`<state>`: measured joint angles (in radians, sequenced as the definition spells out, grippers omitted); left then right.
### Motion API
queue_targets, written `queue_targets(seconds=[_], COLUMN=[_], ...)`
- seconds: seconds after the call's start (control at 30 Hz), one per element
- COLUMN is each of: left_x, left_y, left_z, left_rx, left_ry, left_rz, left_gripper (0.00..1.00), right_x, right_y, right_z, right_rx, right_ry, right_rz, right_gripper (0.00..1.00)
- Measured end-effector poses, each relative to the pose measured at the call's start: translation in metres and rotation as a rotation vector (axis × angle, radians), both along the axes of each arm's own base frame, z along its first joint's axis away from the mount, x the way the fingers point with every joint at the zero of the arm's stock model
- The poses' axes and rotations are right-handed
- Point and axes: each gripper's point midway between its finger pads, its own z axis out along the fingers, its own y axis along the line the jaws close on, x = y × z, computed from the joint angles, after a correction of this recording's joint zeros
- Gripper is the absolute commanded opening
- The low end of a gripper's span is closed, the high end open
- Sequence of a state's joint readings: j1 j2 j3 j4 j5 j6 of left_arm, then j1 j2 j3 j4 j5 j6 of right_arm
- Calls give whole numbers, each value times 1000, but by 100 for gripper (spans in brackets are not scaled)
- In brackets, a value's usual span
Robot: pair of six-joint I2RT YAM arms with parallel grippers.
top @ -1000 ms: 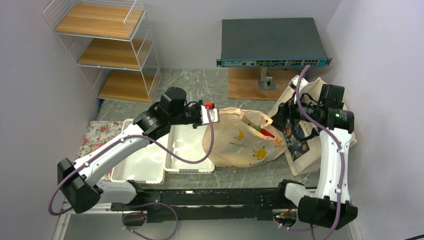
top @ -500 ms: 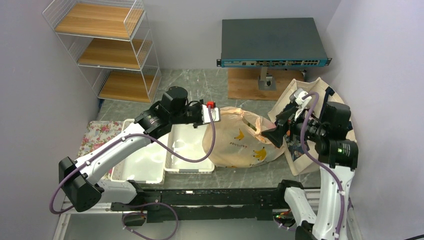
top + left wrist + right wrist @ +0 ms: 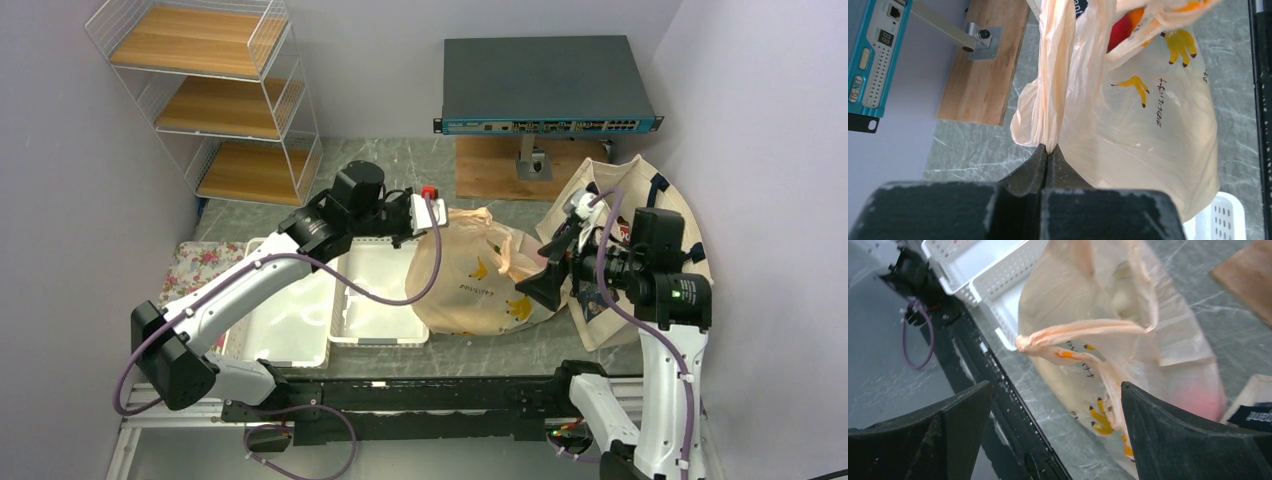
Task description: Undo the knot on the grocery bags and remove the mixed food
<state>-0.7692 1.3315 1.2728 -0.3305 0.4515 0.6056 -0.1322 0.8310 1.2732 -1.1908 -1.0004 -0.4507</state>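
The peach-beige plastic bag (image 3: pixel 478 288) with banana print lies mid-table. My left gripper (image 3: pixel 433 212) is shut on its bunched handle strip (image 3: pixel 1050 100) at the bag's far-left top and holds it taut. Red and orange food (image 3: pixel 1122 27) shows through the plastic. My right gripper (image 3: pixel 548 282) is open and empty by the bag's right side; in the right wrist view (image 3: pixel 1055 385) its jaws stand wide apart over the bag (image 3: pixel 1083 295). A twisted, bunched handle strand (image 3: pixel 1068 332) stretches across the bag. The cream tote (image 3: pixel 640 215) with navy straps sits behind the right arm.
Two white perforated trays (image 3: pixel 285 325) (image 3: pixel 378 300) lie left of the bag, a floral mat (image 3: pixel 195 268) beyond them. A wire shelf (image 3: pixel 215 100) stands back left. A network switch (image 3: pixel 545 85) on a wooden board (image 3: pixel 495 168) stands at the back.
My left gripper has kept hold of the bag handle. My right arm has drawn away from the bag's mouth and moved its open gripper to the bag's right side.
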Motion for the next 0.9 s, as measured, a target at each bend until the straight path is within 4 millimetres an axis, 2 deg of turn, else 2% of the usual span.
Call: queue_targets(seconds=[0.17, 0.3, 0.43, 0.73, 0.8, 0.87, 0.9], left_x=[12, 18, 19, 19, 18, 16, 15], left_y=[-11, -15, -14, -15, -15, -16, -15], left_z=[3, -3, -5, -3, -3, -3, -4], left_rx=[-13, -24, -37, -51, -48, -47, -44], left_ry=[93, 183, 235, 320, 326, 325, 323], left_rz=[20, 41, 52, 54, 45, 34, 29], left_gripper=[0, 0, 0, 1, 1, 2, 3], right_x=[-5, 18, 36, 44, 51, 60, 66], right_y=[10, 2, -3, 10, 6, 0, -2], right_z=[-36, -58, -68, -94, -104, -111, -112], right_rx=[-74, -167, -224, -356, -388, -414, -423], right_ry=[54, 15, -95, -273, -297, -313, -319], right_rz=[84, 25, -19, 96, 69, 23, -6], right_gripper=[100, 100, 100, 100, 96, 86, 78])
